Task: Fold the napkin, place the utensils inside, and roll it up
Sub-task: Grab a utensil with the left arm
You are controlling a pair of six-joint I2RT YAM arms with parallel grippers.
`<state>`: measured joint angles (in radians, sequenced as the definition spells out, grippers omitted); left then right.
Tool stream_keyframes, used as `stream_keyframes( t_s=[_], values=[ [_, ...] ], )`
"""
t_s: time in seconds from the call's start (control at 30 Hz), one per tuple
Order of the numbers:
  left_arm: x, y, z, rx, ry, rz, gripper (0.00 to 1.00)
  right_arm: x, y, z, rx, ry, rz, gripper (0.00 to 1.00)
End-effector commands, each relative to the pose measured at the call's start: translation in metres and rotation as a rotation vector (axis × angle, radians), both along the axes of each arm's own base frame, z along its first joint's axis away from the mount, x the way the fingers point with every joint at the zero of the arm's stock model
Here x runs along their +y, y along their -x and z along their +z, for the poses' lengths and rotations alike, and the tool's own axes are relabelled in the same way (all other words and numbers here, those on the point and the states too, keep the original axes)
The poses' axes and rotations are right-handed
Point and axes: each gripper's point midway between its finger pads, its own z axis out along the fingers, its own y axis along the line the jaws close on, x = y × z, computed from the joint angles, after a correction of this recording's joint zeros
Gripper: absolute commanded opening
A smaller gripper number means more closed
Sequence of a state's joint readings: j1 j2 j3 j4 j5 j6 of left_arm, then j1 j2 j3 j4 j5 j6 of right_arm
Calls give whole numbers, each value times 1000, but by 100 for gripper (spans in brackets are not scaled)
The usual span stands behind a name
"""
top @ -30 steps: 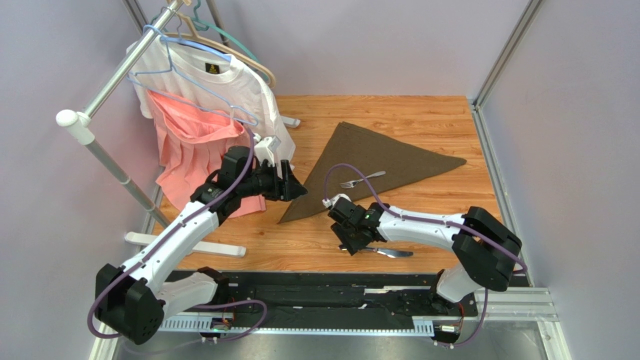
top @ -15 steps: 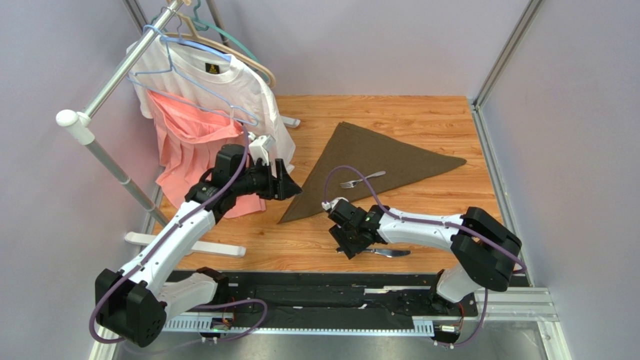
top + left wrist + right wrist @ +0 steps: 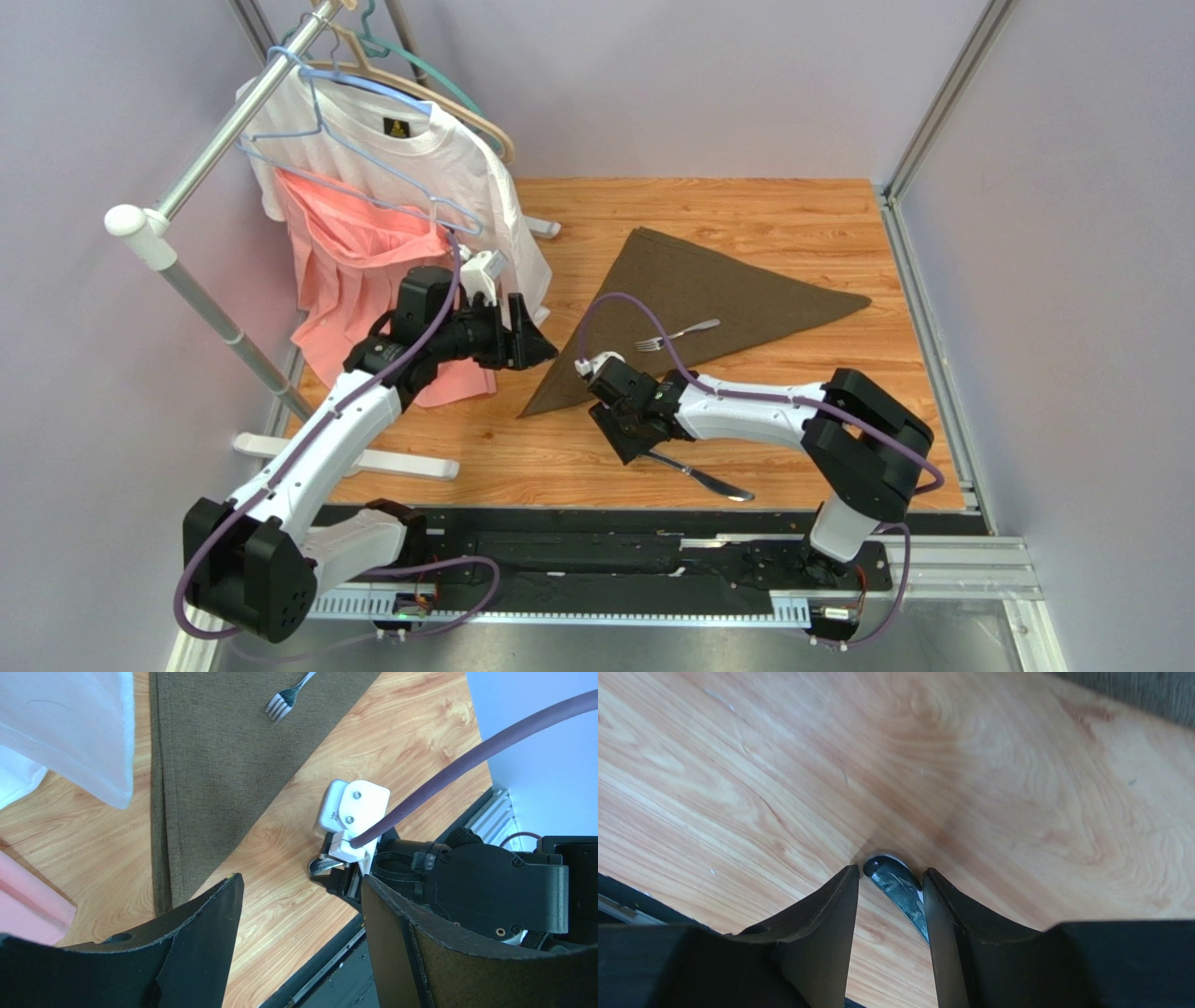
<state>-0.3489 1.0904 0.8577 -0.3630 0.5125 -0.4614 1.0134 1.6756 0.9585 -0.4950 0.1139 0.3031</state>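
The dark olive-brown napkin [image 3: 730, 297] [image 3: 210, 770] lies folded into a triangle on the wooden table. A silver fork [image 3: 676, 335] [image 3: 288, 696] rests on it. The silver knife [image 3: 704, 476] [image 3: 901, 885] lies slanted on bare wood near the front edge. My right gripper [image 3: 638, 434] [image 3: 889, 871] straddles the knife's rounded end, jaws narrow. The handle leans against the right finger and a slit of wood shows beside the left one. My left gripper [image 3: 540, 343] [image 3: 302, 882] hovers open above the napkin's near-left corner, holding nothing.
A clothes rack [image 3: 211, 147] stands at the left with a white T-shirt [image 3: 435, 154] and a pink garment [image 3: 351, 280] hanging close to my left arm. Its white foot [image 3: 344, 455] lies on the wood. Grey walls enclose the table.
My right gripper slid left and back and its jaws narrowed around the knife's end. The knife swung from lying level to slanting. My left gripper drew back slightly to the left.
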Motion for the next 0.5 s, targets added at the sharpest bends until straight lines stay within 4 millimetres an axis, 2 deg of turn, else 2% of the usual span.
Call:
stream_keyframes(
  t_s=[0.0, 0.17, 0.27, 0.4, 0.47],
  values=[
    [2, -3, 20, -63, 10, -13, 72, 9, -5, -25, -3, 6, -3, 44],
    [3, -1, 21, -72, 12, -12, 72, -5, 0, -38, 8, 53, -14, 42],
    [3, 2, 21, -62, 20, -14, 72, -13, -1, -39, 2, 86, -35, 42],
    [4, 3, 23, -80, 11, -16, 72, -16, -1, -17, -34, 48, -31, 49],
    [4, 3, 25, -86, 10, -21, 72, -24, 2, -15, -29, 65, -24, 50]
  ],
)
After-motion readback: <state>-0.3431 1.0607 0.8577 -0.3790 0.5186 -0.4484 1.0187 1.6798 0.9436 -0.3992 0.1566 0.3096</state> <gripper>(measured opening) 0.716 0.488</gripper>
